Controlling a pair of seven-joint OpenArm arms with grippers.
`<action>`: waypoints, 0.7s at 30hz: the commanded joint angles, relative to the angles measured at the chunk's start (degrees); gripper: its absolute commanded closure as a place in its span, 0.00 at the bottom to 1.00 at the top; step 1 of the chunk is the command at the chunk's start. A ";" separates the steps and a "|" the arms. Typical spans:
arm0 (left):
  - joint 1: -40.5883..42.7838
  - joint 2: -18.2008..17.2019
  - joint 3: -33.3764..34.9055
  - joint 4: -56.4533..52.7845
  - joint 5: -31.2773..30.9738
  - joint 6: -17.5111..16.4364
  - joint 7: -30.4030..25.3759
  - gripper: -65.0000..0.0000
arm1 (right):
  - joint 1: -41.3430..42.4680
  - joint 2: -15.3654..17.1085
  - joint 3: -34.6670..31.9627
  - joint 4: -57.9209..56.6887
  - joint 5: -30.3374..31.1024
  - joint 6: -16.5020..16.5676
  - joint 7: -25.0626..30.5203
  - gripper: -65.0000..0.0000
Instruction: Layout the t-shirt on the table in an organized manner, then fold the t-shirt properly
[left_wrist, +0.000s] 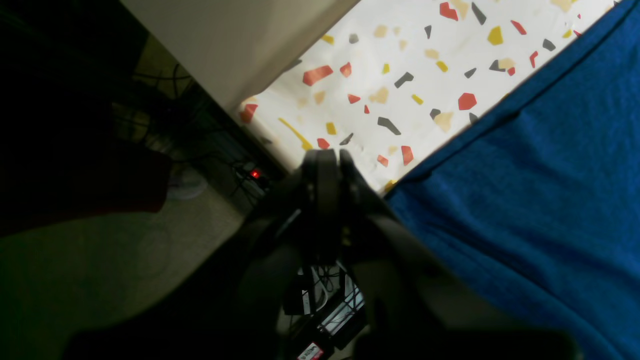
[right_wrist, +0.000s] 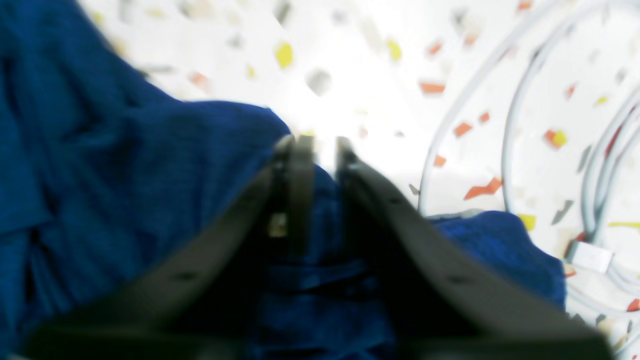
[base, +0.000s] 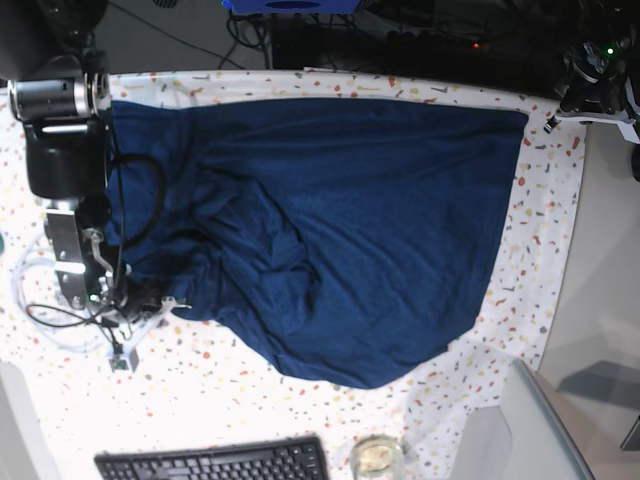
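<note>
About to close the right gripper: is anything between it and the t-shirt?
Nothing visible. The right gripper already straddles a bunched fold of the t-shirt. White cables lie beside it on the table, not between.

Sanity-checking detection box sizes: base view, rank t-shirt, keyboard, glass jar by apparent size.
1. t-shirt, covers most of the table
2. keyboard, partly cut off at the frame edge
3. glass jar, smallest, also cut off
</note>
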 joint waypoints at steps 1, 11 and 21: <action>0.32 -0.57 -0.44 0.79 0.06 -0.09 -0.89 1.00 | 1.35 0.34 -0.12 1.74 0.23 0.02 0.96 0.61; 0.23 -0.66 -0.35 0.17 0.06 -0.09 -0.89 1.00 | 3.02 0.43 -0.21 -4.77 0.23 0.02 1.13 0.57; 0.23 -0.66 -0.44 -1.59 0.06 -0.09 -0.89 1.00 | 3.37 0.60 -0.03 -4.85 0.23 0.02 0.87 1.00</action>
